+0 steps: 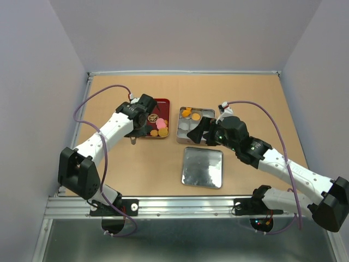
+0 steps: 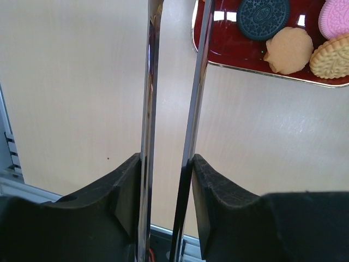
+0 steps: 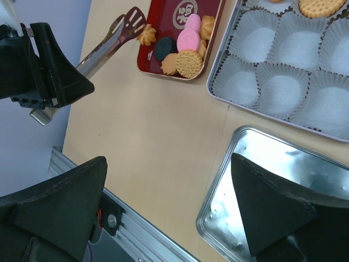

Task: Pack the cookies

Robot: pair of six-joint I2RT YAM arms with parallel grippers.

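barely started imo: looks like just two cookies (image 3: 316,6) sit in the tin's (image 3: 216,81) far cups (image 3: 283,87), the rest on the red tray (image 3: 159,15) left of it, left gripper (image 2: 166,164) pinching tongs (image 3: 103,43) beside the tray, right gripper (image 3: 168,159) spread wide over the tin.

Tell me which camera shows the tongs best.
Right wrist: it shows the tongs nearly whole, slotted head by the red tray, handle in the left gripper. Left wrist shows only their two metal arms edge-on. Top external shows just a short end under that gripper.
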